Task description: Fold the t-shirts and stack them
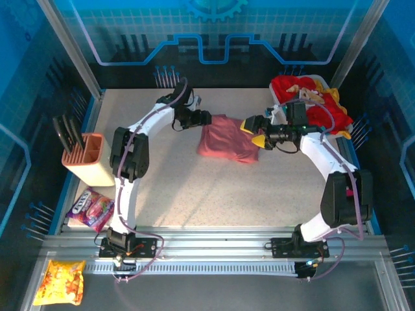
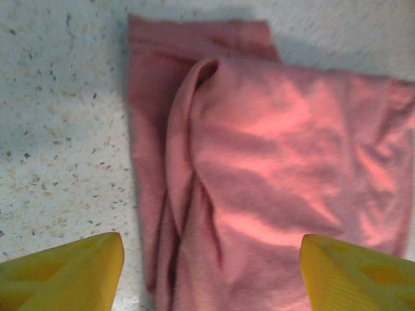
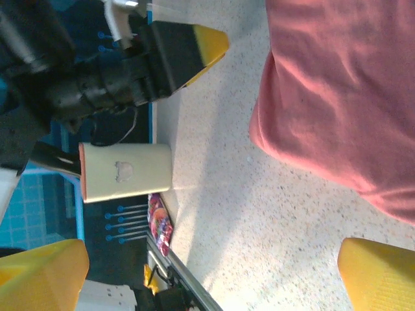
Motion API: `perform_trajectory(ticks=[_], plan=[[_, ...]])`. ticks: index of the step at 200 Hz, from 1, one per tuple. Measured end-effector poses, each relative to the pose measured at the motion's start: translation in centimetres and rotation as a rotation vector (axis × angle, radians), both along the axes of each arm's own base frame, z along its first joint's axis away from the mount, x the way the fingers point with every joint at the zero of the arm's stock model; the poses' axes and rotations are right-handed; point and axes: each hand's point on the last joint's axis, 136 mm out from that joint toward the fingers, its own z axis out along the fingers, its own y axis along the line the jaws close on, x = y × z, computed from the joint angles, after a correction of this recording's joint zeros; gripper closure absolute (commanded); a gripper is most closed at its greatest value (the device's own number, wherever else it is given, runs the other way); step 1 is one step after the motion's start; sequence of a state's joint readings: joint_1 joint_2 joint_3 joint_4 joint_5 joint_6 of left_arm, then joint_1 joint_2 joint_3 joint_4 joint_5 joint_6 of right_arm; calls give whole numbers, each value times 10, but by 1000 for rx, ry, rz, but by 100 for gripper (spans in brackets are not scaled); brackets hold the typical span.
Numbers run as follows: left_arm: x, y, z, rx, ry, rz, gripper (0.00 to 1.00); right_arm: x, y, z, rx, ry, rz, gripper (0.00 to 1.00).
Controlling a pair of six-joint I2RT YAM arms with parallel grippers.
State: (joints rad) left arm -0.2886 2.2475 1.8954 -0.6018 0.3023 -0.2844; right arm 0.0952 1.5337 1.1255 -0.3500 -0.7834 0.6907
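pink t-shirt (image 1: pixel 227 138) lies partly folded on the middle of the bench (image 1: pixel 181 188); red and yellow t-shirts (image 1: pixel 311 97) sit heaped far right, stacking not begun. left tool (image 1: pixel 207 118) and right tool (image 1: pixel 254 132) flank it, both spread wide, empty.

Top view: even overhead light, tabletop (image 1: pixel 194 188) bright, blue cast off the enclosure walls (image 1: pixel 26 78) all round the pink t-shirt (image 1: pixel 224 137); faint soft shadows on the speckle nearer than it. Left wrist view: shirt folds carry pale highlights and dark creases, shadow band just beyond its far hem; frame slightly soft, left end effector (image 2: pixel 211 285) fingertips (image 2: pixel 65 275) blurred. Right wrist view: glare washes the tabletop beside the shirt
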Motion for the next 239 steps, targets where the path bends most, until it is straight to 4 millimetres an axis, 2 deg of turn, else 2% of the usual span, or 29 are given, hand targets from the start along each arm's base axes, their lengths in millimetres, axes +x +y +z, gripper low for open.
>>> perform_trajectory(ticks=[27, 57, 83, 137, 192, 239], plan=[[0, 0, -17, 22, 23, -21, 37, -13, -2, -6, -24, 8, 13, 0], [12, -3, -20, 20, 13, -24, 37, -26, -8, -19, -41, 37, 11, 0], [12, -2, -30, 31, 28, -20, 36, -32, -12, -24, -47, 54, 6, 0], [8, 2, -45, 77, 63, -1, 34, -33, -17, -26, -52, 57, -1, 0], [-1, -23, -57, 83, 94, -29, 35, -36, -18, -30, -54, 67, -1, 0], [-3, -24, -58, 86, 112, -12, 40, -38, -19, -32, -56, 72, 1, 0]])
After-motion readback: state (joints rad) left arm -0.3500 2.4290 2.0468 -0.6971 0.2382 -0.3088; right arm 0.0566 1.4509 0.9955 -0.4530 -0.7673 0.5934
